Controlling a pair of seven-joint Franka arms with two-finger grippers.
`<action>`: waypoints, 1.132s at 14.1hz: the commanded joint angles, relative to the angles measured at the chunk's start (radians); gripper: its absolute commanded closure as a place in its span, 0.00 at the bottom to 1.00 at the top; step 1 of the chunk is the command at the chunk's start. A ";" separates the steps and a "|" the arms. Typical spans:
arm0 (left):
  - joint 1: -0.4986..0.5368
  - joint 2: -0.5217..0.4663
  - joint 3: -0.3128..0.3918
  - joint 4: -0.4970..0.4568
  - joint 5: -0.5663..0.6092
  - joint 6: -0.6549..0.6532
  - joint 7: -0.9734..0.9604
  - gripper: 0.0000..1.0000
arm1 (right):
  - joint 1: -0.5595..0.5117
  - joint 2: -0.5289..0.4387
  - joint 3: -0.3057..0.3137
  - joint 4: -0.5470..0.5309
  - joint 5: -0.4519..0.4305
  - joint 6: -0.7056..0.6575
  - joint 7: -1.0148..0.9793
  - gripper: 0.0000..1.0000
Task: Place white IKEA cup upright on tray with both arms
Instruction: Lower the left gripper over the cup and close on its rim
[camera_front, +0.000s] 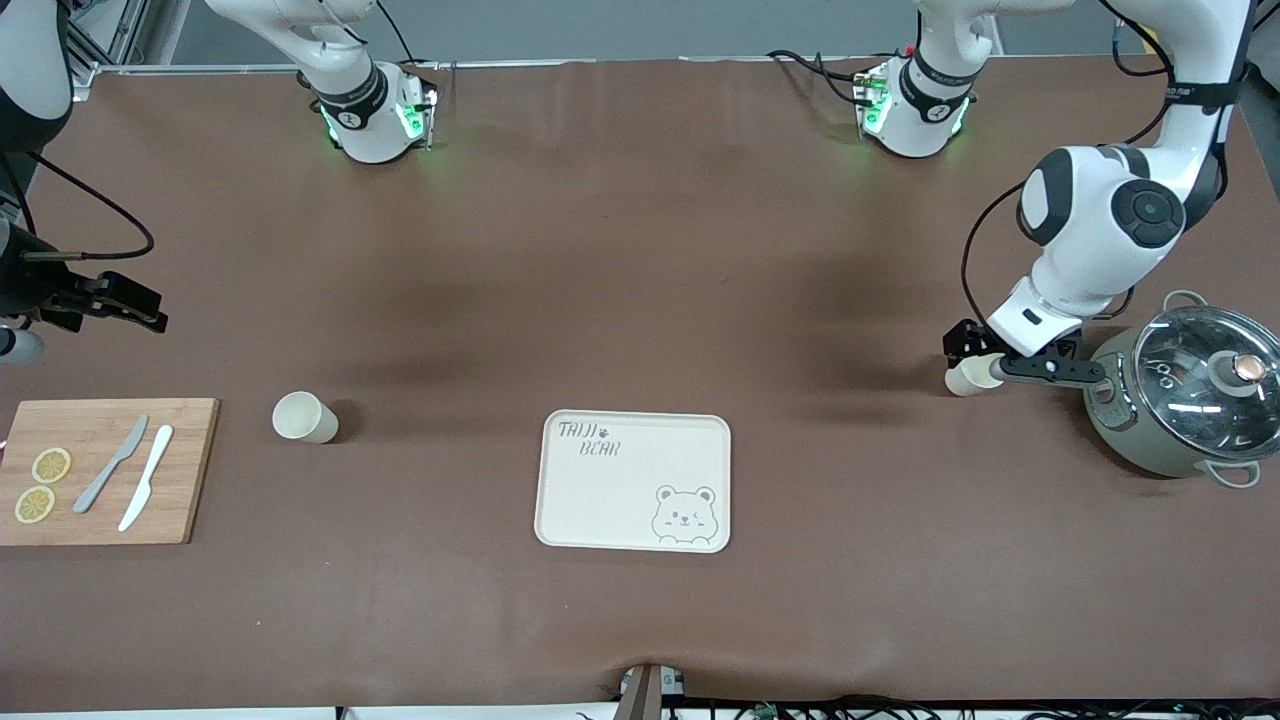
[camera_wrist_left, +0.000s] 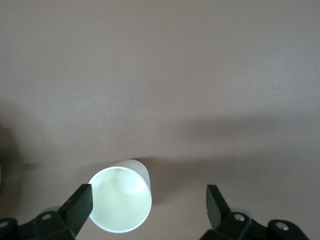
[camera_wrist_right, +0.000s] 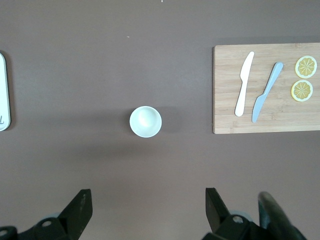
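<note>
Tray (camera_front: 600, 500): flat on the table, nearest the front camera, its long axis along the table's length, nothing on it; the right wrist view catches only its rim (camera_wrist_right: 3, 92).
Cutting board (camera_front: 100, 440): at the right arm's end, carrying two knives (camera_front: 130, 475) and two lemon slices (camera_front: 42, 484).
Right gripper (camera_front: 120, 305): up over bare table above the board's end, fingers (camera_wrist_right: 80, 210) spread apart, holding nothing.
Upright cup (camera_front: 303, 417): standing mouth up between board and tray, below the right gripper; its round opening (camera_wrist_right: 145, 121) shows from the front and the wrist.
Left gripper (camera_front: 975, 365): low by the pot (camera_front: 1185, 400), fingers (camera_wrist_left: 80, 202) wide apart.
Second cup (camera_front: 967, 378): just under the left gripper, close to one finger; its open mouth (camera_wrist_left: 120, 200) shows from the wrist.
</note>
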 joint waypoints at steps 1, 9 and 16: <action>0.001 0.019 -0.004 -0.040 -0.009 0.089 0.014 0.00 | -0.004 -0.014 0.001 -0.018 -0.002 0.008 0.014 0.00; 0.000 0.082 -0.004 -0.098 -0.009 0.209 0.012 0.00 | -0.001 -0.011 0.001 -0.017 -0.004 0.016 0.014 0.00; 0.000 0.099 -0.004 -0.116 -0.009 0.198 0.005 0.00 | -0.006 -0.011 0.001 -0.012 -0.009 0.000 -0.009 0.00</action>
